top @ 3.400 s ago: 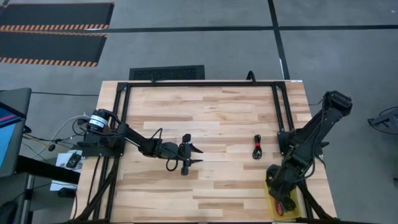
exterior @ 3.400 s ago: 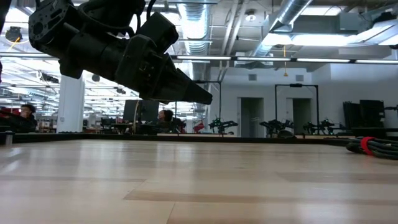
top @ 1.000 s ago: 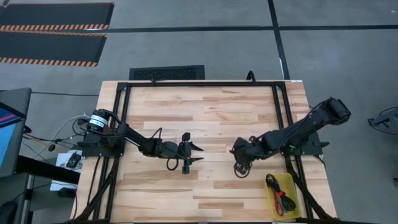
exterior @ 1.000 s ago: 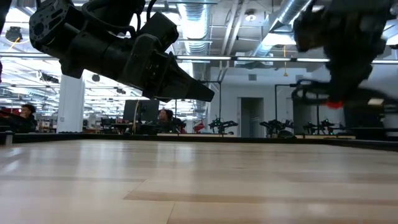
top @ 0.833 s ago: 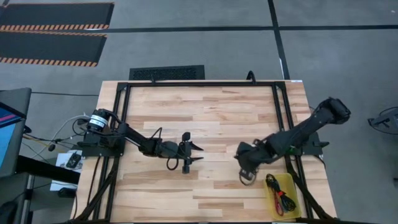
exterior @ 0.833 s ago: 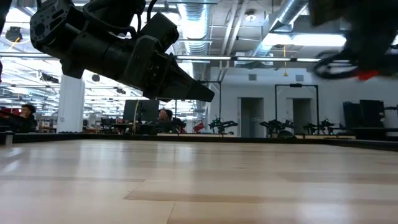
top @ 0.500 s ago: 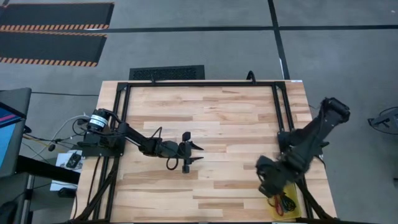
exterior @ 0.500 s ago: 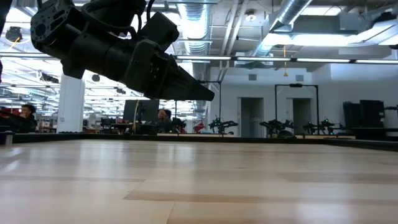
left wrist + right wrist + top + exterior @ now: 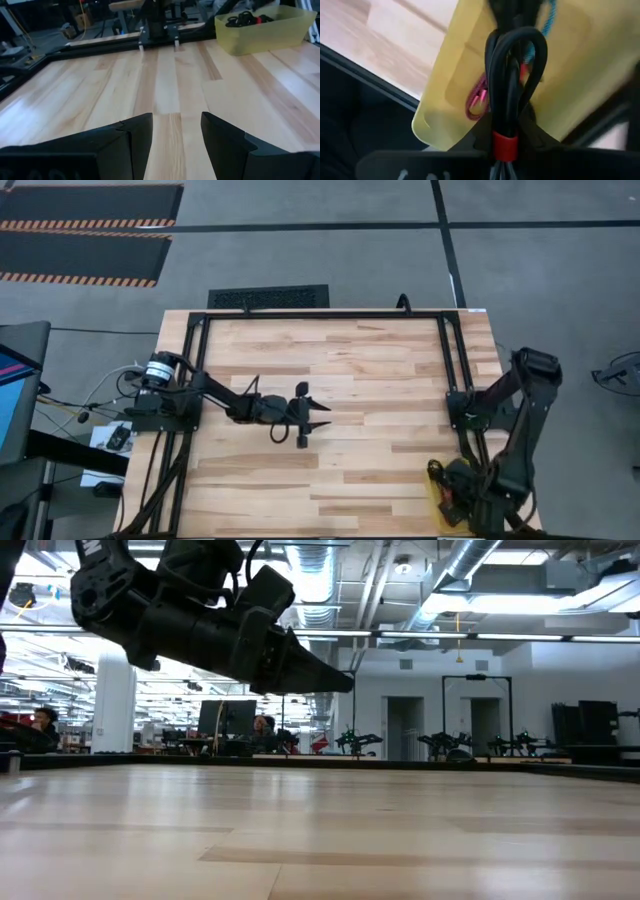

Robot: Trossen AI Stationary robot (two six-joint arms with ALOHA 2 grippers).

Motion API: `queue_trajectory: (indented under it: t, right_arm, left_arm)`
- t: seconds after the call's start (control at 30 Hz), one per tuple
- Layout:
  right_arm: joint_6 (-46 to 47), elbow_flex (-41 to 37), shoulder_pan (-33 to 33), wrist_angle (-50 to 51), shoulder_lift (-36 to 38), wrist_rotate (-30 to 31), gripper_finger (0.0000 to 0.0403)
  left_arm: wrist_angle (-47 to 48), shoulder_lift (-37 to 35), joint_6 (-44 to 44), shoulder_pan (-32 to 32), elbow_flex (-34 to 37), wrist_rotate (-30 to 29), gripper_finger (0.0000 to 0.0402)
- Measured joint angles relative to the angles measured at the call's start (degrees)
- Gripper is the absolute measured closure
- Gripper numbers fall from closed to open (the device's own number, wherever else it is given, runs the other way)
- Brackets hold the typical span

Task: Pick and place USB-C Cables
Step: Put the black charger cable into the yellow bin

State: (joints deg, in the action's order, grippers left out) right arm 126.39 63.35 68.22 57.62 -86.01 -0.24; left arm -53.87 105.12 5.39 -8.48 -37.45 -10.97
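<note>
My right gripper is over the yellow bin at the table's near right corner, shut on a black USB-C cable bundle with a red band. Below it, a dark red cable and a teal-blue cable lie in the bin. In the high view the right arm hides the held cable. My left gripper hangs open and empty above the table's middle left, and also shows in the low view and in its wrist view. My right gripper pinches the black bundle between its two fingers at the red band, near one end of the bundle. The fingers point down. The looped rest of the bundle sticks out past the fingertips, clear of the bin.
A black metal frame runs along the table's far, left and right sides. The left wrist view shows the bin with cables far across bare wood. Beyond the table is a room with people at desks.
My right gripper has carried the black cable bundle from above the table's middle right toward the near right corner, ending over the yellow bin, shut on the bundle throughout. My left gripper has shifted slightly toward the far edge, still open.
</note>
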Motion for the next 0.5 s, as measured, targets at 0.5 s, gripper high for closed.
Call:
queue_trajectory:
  t: [0.5]
  right_arm:
    - [-4.11,0.09,-1.94,-1.58,-9.06,-0.96,0.019]
  left_arm:
    - [0.33,0.0,1.26,3.14,-1.47,3.22,0.0242]
